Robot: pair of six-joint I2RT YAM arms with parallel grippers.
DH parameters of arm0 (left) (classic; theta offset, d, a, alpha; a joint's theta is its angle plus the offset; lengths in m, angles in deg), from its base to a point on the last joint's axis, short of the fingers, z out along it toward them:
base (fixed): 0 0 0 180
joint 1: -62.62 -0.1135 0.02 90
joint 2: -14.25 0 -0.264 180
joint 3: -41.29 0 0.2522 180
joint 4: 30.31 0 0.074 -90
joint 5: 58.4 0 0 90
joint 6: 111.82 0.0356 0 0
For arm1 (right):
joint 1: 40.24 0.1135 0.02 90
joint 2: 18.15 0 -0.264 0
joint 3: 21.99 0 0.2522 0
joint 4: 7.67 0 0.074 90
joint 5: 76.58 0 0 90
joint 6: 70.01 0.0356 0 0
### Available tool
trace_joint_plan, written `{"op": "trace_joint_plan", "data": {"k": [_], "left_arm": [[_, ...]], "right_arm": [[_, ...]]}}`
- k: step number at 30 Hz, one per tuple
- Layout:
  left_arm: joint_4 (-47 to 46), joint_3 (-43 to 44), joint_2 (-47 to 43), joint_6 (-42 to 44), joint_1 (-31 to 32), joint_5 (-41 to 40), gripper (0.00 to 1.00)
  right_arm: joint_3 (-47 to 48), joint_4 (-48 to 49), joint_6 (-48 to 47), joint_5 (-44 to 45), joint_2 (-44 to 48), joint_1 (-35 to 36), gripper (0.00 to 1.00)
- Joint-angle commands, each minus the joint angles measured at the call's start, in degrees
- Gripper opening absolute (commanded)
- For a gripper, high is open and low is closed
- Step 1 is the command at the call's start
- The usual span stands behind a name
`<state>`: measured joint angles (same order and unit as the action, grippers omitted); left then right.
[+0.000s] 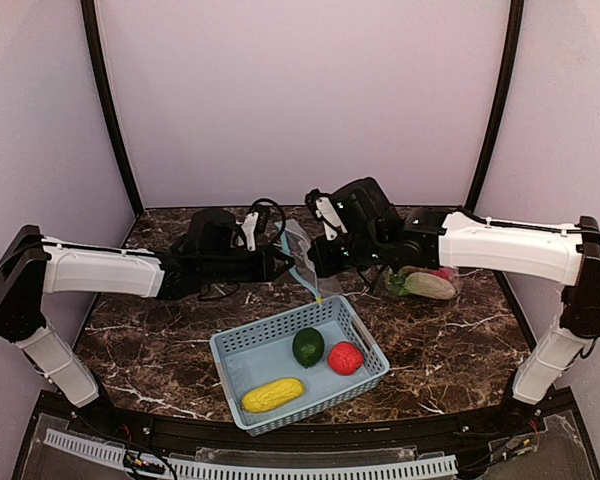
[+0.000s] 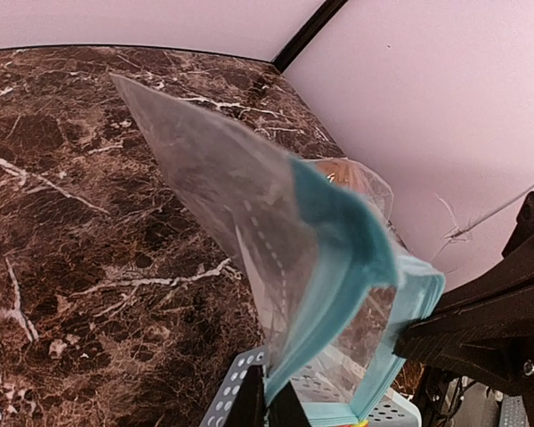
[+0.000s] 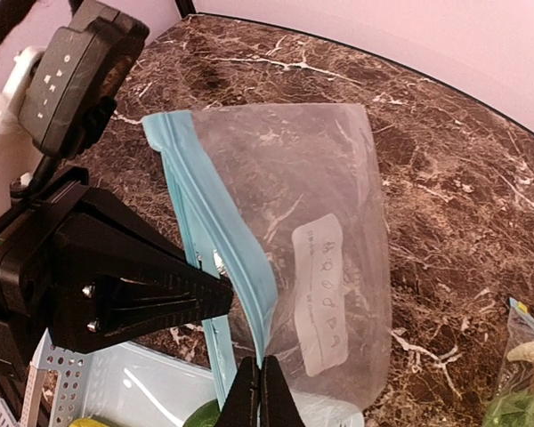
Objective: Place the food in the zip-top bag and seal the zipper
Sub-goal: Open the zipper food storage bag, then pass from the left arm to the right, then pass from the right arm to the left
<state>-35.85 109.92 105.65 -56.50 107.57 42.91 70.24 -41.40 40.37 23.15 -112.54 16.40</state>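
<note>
L fingers (image 2: 251,411) pressed shut, pinching blue zip edge of bag (image 3: 294,213); R fingers (image 3: 246,405) shut, pinching same edge. I've got bag up off worktop (image 1: 450,350), looks empty, zip unsealed. Corn (image 1: 272,395), green fruit (image 1: 308,347), apple (image 1: 345,357) sit in basket (image 1: 232,352). Left, I reckon: open mouth, load food, seal.

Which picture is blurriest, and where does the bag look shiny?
Left wrist: bag very close, blue zipper edge soft, whitish sheen on the plastic. Right wrist: sharper, table shows through it. Top: even light, no harsh glare, bag tiny.
</note>
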Motion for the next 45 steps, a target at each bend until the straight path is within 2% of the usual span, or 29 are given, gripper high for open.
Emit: {"op": "trace_joint_plan", "data": {"k": [1,5,8,10,13,17,19,21,23,27,34,45], "left_arm": [[6.65,1.65,-2.67,4.16,0.47,-6.86,0.01],[10.58,1.66,-4.07,6.48,0.73,-12.57,0.01],[11.88,1.29,-4.73,7.30,1.03,-16.14,0.01],[11.13,0.36,-5.33,7.24,1.09,-16.56,0.01],[6.93,-1.07,-6.22,7.76,1.10,-13.68,0.03],[5.70,0.64,-6.87,11.29,1.11,-8.19,0.15],[6.50,1.90,-7.30,13.39,1.11,-6.15,0.25],[7.85,2.85,-8.00,15.76,1.11,-5.20,0.46],[8.68,2.99,-9.55,18.64,1.11,-4.50,0.59],[10.41,2.92,-13.47,24.46,1.11,-5.10,0.77],[23.12,9.25,-13.69,31.69,1.02,-9.21,0.87],[27.71,12.80,-10.42,38.82,-0.44,-3.37,0.89]], "right_arm": [[3.35,-3.79,-0.43,7.89,-1.26,0.68,0.00],[5.71,-7.60,0.19,17.39,-2.09,1.20,0.00],[7.36,-9.67,0.88,21.01,-3.05,1.41,0.00],[7.84,-9.80,0.63,20.34,-3.53,1.44,0.00],[8.05,-8.06,-1.67,14.58,-4.44,1.45,0.00],[7.34,-5.20,-4.21,6.61,-5.08,1.96,0.00],[7.47,-4.88,-4.73,5.28,-5.50,2.42,0.00],[7.64,-5.05,-5.04,5.03,-5.78,2.69,0.00],[7.81,-5.61,-4.77,5.10,-6.09,2.85,0.00],[8.56,-7.04,-4.45,5.04,-6.88,2.89,0.00],[9.27,-7.14,-4.71,3.99,-7.30,3.11,0.00],[9.24,-7.86,-5.12,3.33,-6.74,3.97,0.00]]}}
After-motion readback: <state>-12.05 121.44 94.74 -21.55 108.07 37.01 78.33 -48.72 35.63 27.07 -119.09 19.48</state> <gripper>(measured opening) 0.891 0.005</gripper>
